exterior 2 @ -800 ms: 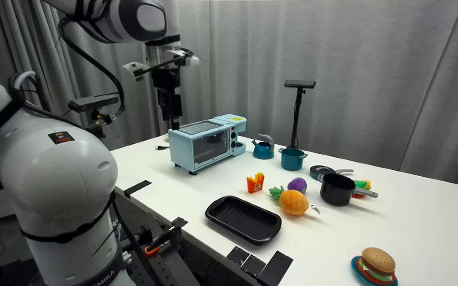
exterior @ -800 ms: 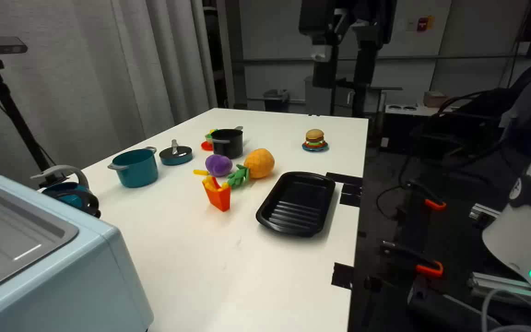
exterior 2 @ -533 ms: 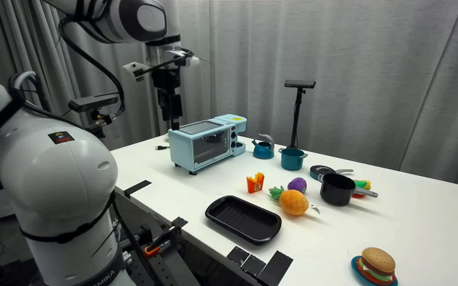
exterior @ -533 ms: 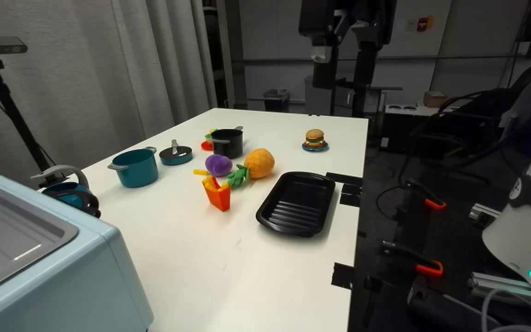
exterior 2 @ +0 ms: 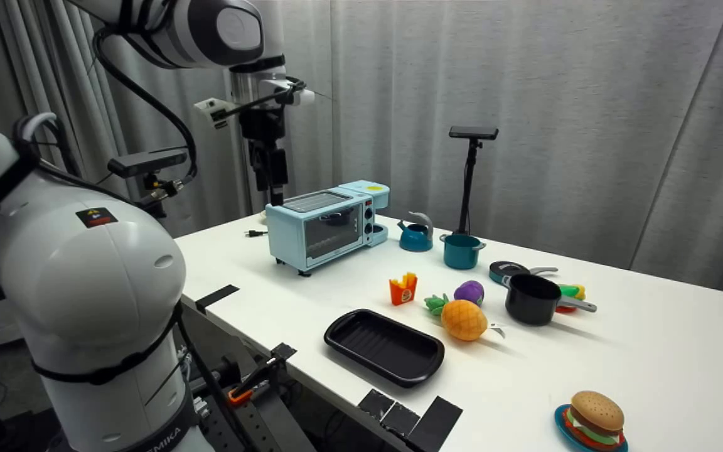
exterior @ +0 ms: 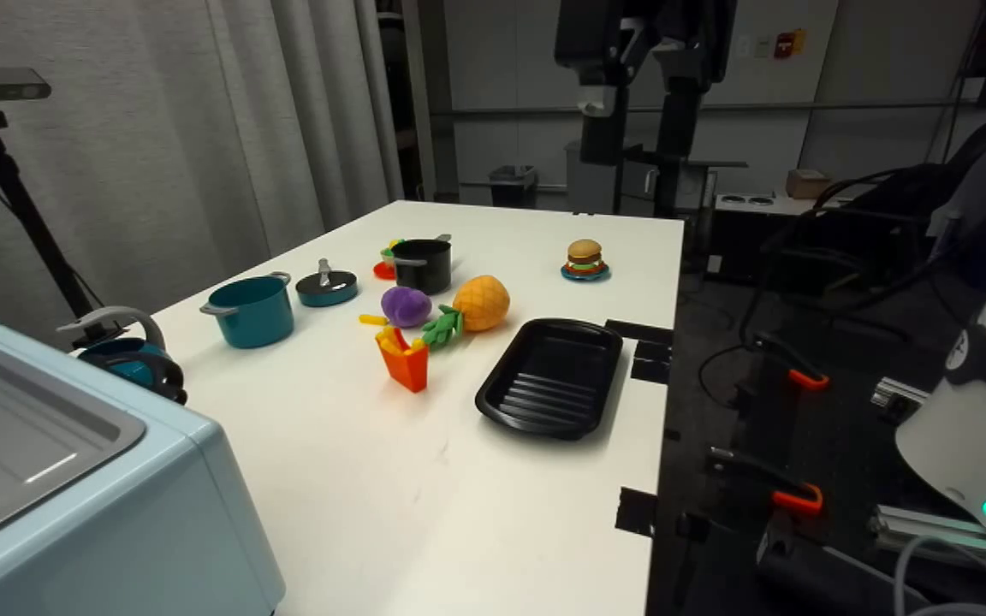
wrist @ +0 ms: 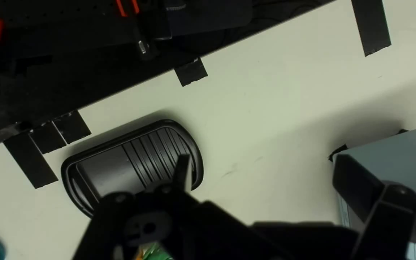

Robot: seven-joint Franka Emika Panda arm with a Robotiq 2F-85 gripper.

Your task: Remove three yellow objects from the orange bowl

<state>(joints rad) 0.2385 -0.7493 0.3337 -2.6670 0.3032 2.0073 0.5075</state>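
Observation:
The orange bowl appears as a small red-orange cup (exterior: pixel 407 370) (exterior 2: pixel 403 293) standing on the table in both exterior views. Several yellow objects (exterior: pixel 400 342) (exterior 2: pixel 409 279) stick up from its top. A loose yellow piece (exterior: pixel 373 320) lies on the tabletop beside the purple piece. High above the table, well away from the cup, hangs my gripper (exterior: pixel 637 150) (exterior 2: pixel 273 194). In the wrist view my gripper (wrist: pixel 264 164) is open, its fingers wide apart with only tabletop between them. The cup does not show in the wrist view.
Close to the cup lie a toy pineapple (exterior: pixel 482 303) and a purple piece (exterior: pixel 406 307). A black tray (exterior 2: pixel 384 347), black pot (exterior 2: pixel 531 299), teal pot (exterior 2: pixel 462 251), lid (exterior: pixel 327 287) and burger (exterior 2: pixel 595 415) also stand around. A light blue toaster oven (exterior 2: pixel 327 226) is off to one side of my gripper.

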